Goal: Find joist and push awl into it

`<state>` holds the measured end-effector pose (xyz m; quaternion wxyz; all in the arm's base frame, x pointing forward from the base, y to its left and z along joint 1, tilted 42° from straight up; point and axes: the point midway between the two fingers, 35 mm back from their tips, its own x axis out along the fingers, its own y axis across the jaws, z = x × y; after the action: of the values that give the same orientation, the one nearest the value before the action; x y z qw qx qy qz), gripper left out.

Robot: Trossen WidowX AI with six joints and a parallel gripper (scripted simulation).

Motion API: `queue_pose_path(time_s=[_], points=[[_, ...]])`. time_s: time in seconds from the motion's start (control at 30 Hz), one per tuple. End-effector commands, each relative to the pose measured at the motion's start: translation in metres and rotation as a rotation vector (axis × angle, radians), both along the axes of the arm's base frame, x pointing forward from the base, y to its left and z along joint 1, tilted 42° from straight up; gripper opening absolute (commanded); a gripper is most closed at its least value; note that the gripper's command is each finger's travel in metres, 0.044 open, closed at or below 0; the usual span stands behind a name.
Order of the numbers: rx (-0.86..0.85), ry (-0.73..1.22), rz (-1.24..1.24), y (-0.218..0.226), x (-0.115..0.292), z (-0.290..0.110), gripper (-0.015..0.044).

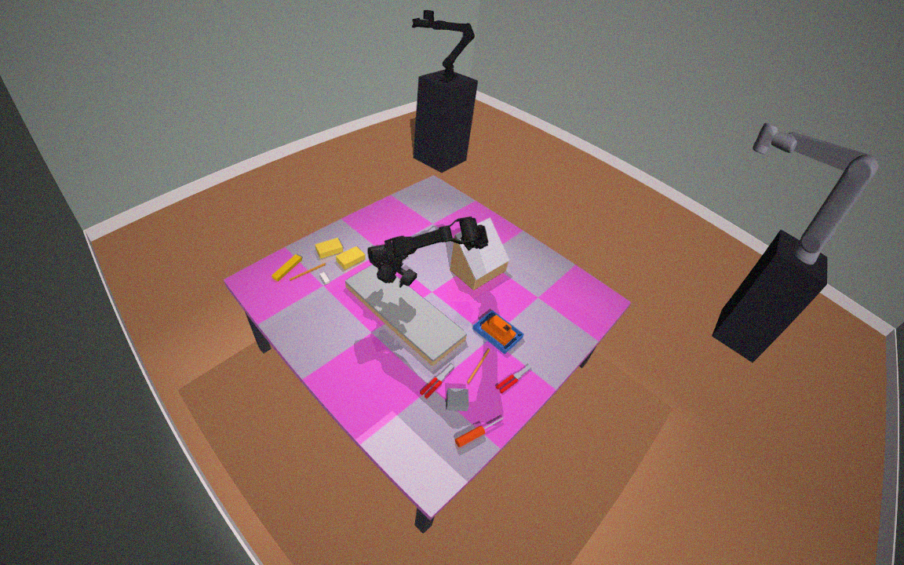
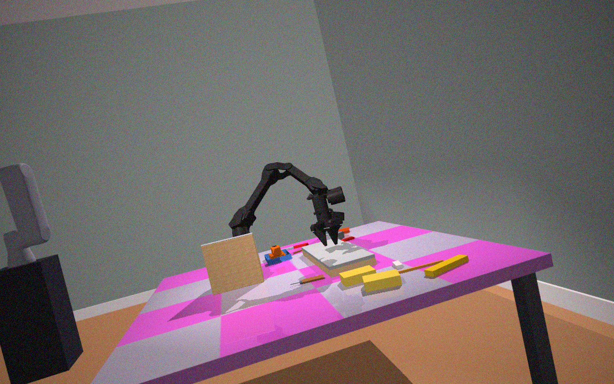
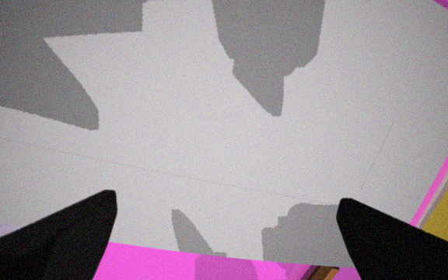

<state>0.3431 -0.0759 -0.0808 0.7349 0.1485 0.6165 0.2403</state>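
My gripper is open and empty. It hangs just above the far end of the grey floor panel, near the edge that faces the yellow blocks. The orange stud finder lies in the blue tray, apart from the gripper. The awl, with a brown handle and a thin metal tip, lies on the table beside that end of the panel. In the top view my arm hides it.
A wooden box stands by the arm's base. Two yellow blocks, a yellow bar and a white eraser lie past the panel's end. Red-handled screwdrivers and a grey cube lie at the other end.
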Motion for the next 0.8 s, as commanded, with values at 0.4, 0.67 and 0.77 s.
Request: queue_pose_path(time_s=[0.4,0.67,0.77], points=[[0.186,0.279,-0.274,-0.078,-0.098,-0.122,0.044],[0.186,0.28,-0.274,-0.079,-0.103,-0.125,0.044],[0.186,0.28,-0.274,-0.076,-0.102,-0.128,0.044]])
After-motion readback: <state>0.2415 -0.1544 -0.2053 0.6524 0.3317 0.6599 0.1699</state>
